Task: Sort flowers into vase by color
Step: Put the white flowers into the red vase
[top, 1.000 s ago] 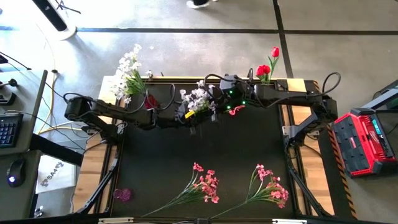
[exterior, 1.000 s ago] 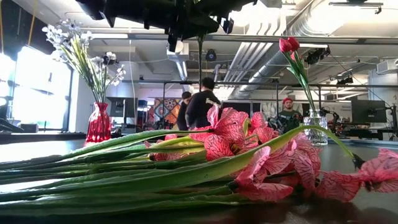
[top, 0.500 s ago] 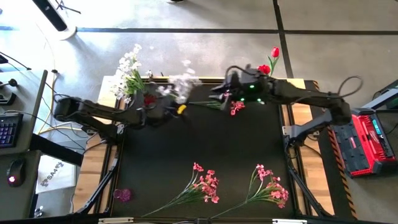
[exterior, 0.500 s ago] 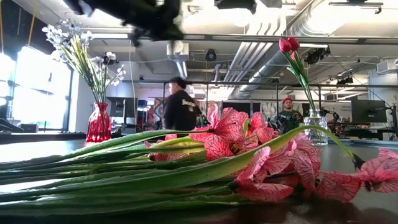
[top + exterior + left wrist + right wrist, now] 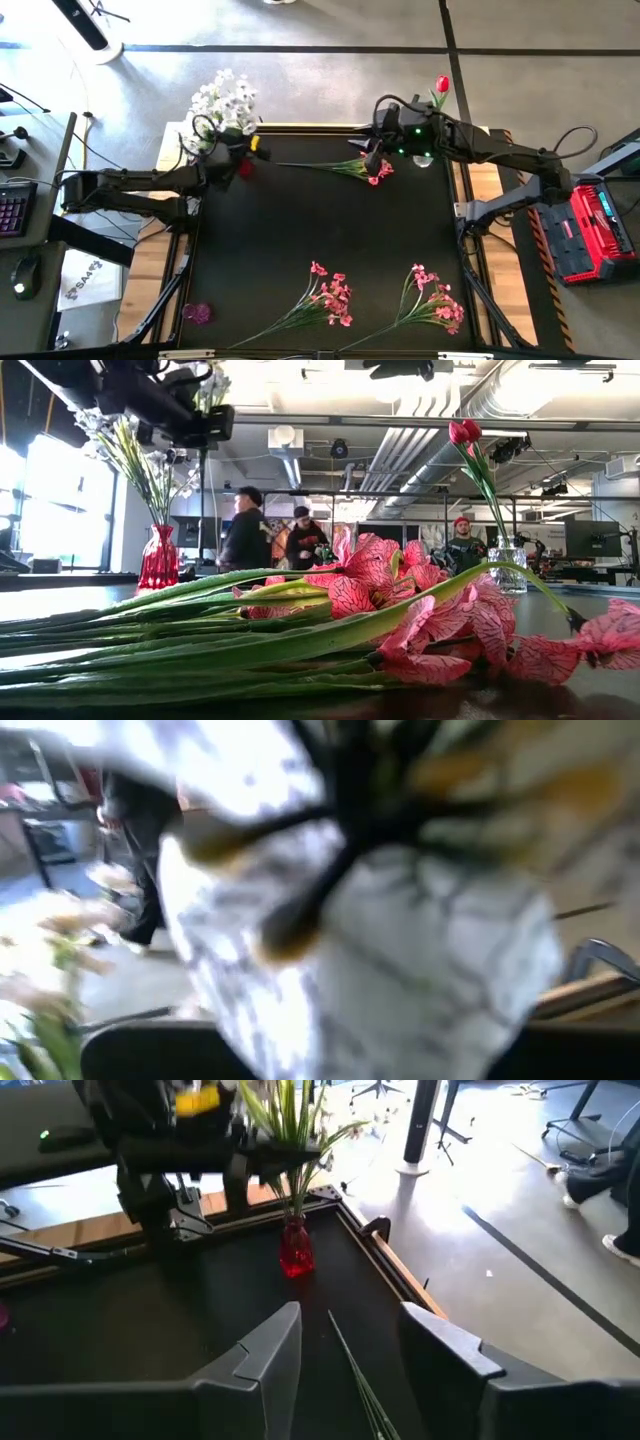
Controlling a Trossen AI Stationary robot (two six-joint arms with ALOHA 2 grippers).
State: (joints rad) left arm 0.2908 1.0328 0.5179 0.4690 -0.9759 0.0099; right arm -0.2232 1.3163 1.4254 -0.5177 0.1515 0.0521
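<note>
Left gripper [image 5: 228, 150] clamped tight, its arm stretched toward the table's [image 5: 300, 230] far left corner; right gripper [image 5: 345, 1342], fingers parted, reaches along the table's far edge

A grey concrete floor [image 5: 330, 25], crossed by dark lines, is seen around the black table [image 5: 330, 230]. Beyond the table, exposed ducts [image 5: 470, 410] are run under the ceiling, and a bright window [image 5: 65, 500] is set to its left. What may be monitors [image 5: 592, 538] is placed to the right, with three people [image 5: 300, 540] standing behind.

Glossy red glass-like vase [image 5: 296, 1250], matt black tabletop [image 5: 330, 225], perhaps rubber.
</note>
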